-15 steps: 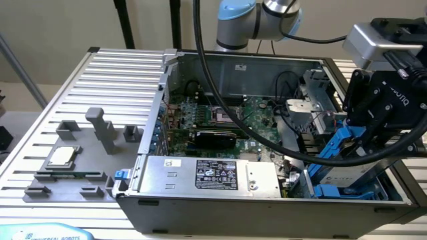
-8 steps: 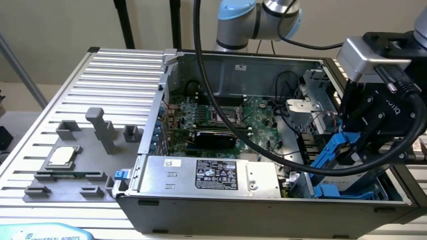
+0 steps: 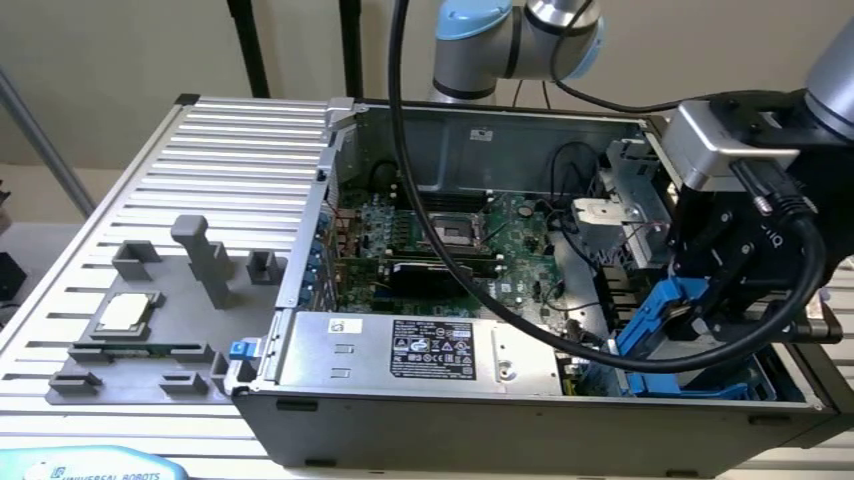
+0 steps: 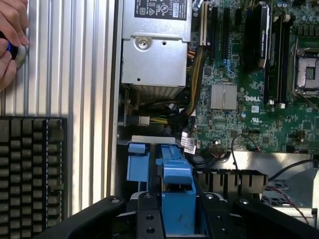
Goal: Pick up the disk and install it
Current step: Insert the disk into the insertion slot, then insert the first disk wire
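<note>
My gripper (image 3: 703,312) hangs inside the open computer case (image 3: 507,125), at the exterior view's right end near the drive bay. It is shut on the disk (image 3: 650,322), whose bright blue plastic frame sticks out below the black fingers (image 4: 147,215). In the wrist view the blue frame of the disk (image 4: 177,186) stands between both fingers, pointing down toward the case floor beside a second blue bay piece (image 4: 137,162). The gripper (image 4: 177,219) and its cable hide part of the drive's metal body.
The motherboard (image 3: 447,235) fills the case's middle. A long silver power supply (image 3: 414,352) with a black label lies along the near wall. On the slatted table, a grey fixture (image 3: 147,345) holds a small square chip (image 3: 123,312). A person's hand (image 4: 11,40) and a black keyboard appear in the wrist view.
</note>
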Controlling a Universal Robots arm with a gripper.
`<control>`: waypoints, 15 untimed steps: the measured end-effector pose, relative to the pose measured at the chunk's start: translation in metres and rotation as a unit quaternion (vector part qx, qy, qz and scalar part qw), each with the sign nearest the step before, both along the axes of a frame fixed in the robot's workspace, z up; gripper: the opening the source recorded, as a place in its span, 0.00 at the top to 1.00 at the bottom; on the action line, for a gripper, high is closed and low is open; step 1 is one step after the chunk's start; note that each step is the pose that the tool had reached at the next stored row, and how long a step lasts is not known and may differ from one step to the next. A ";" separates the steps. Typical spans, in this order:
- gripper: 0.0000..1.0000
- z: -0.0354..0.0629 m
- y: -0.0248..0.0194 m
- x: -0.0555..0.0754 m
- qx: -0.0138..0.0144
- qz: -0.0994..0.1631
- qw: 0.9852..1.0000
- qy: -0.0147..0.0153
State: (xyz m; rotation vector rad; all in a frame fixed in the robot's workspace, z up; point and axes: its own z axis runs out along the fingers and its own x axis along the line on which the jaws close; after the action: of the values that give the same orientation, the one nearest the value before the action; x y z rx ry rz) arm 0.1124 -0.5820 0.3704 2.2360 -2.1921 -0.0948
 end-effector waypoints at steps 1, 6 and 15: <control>0.67 -0.0018 0.0000 0.000 0.000 0.001 1.000 0.000; 0.67 -0.0108 0.0000 0.000 0.000 0.006 1.000 0.000; 0.67 -0.0261 0.0000 -0.001 0.000 0.014 1.000 0.000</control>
State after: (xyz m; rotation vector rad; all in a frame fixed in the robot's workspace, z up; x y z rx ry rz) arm 0.1116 -0.5820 0.3443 2.2653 -2.1609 -0.0945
